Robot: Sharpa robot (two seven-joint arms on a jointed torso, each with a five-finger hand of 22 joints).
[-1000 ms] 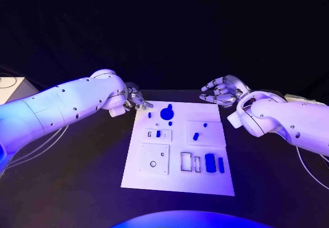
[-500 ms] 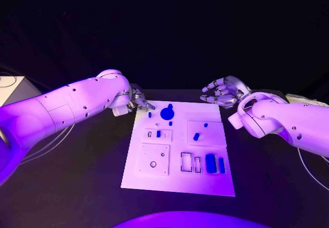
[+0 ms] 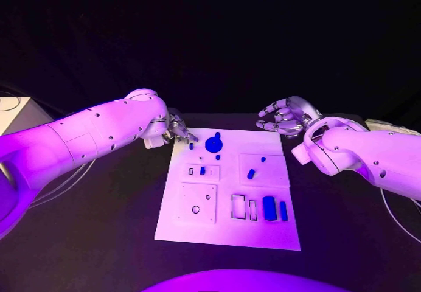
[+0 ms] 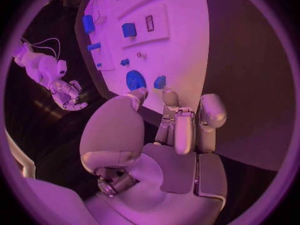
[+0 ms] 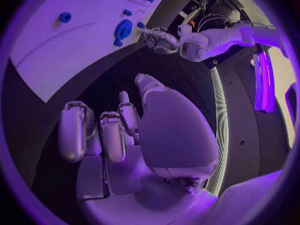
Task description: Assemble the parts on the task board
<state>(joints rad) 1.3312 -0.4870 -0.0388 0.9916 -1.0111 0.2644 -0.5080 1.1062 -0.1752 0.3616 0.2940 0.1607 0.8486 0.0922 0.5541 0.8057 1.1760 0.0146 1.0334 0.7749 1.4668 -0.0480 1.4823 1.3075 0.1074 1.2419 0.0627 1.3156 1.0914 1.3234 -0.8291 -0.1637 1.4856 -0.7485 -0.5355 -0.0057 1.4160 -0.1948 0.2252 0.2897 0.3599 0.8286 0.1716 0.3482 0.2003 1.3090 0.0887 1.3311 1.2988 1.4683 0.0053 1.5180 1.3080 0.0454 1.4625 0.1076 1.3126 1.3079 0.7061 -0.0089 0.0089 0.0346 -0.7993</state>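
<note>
The white task board (image 3: 230,228) lies in the middle of the table. At its far end sits a round blue disc (image 3: 214,145) with small blue pieces (image 3: 191,146) beside it. Two long blue parts (image 3: 268,208) lie beside the near right slots. My left hand (image 3: 179,131) hovers at the board's far left corner, fingers apart and holding nothing. In the left wrist view its fingertips (image 4: 170,96) point at the board edge, close to the disc (image 4: 135,80) and a small piece (image 4: 160,82). My right hand (image 3: 285,118) hangs cupped and empty beyond the far right corner.
More small blue pieces (image 3: 251,174) sit mid-board, near empty rectangular cut-outs (image 3: 238,207) and a square plate with a hole (image 3: 196,209). Black table (image 3: 97,231) surrounds the board. A pale box (image 3: 16,112) stands at the far left edge.
My left hand has edged slightly toward the board's far left corner. The right hand has barely moved.
</note>
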